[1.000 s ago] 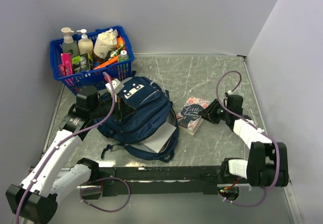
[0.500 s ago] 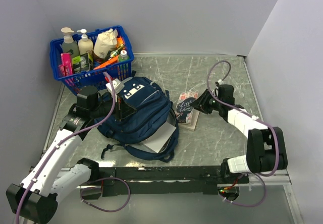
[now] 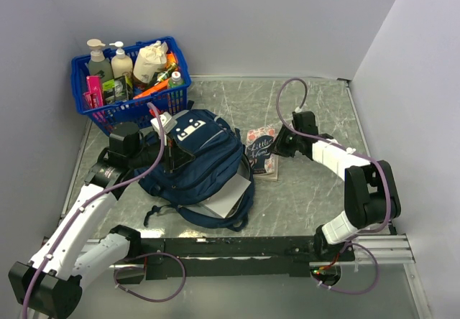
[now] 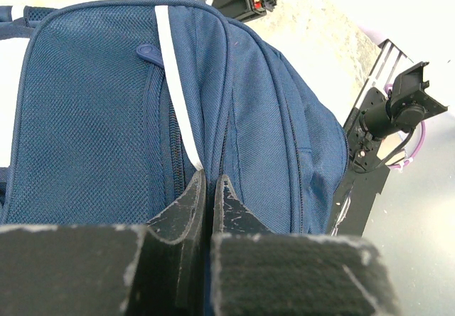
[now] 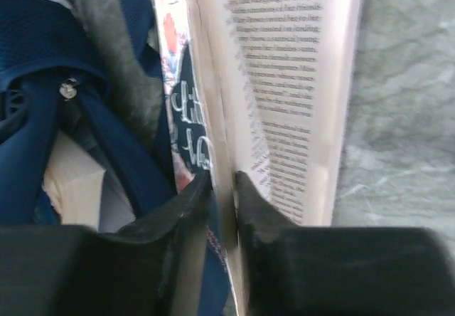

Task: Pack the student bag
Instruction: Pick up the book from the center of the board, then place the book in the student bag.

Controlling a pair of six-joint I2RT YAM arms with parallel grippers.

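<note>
Two-handed hold: pinches student bag [image 3: 208,168] fabric tight in left gripper [image 4: 210,188]; clamps right gripper [image 5: 222,182] on cover of opened book [image 3: 260,152], just right of bag.

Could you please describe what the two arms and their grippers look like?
Both arms have white link shells with black joint housings and black bases. The left arm and right arm each carry a looping purple cable. The left gripper and right gripper have black tapered fingers; the left's edges look scuffed pale. No markings are legible.
</note>
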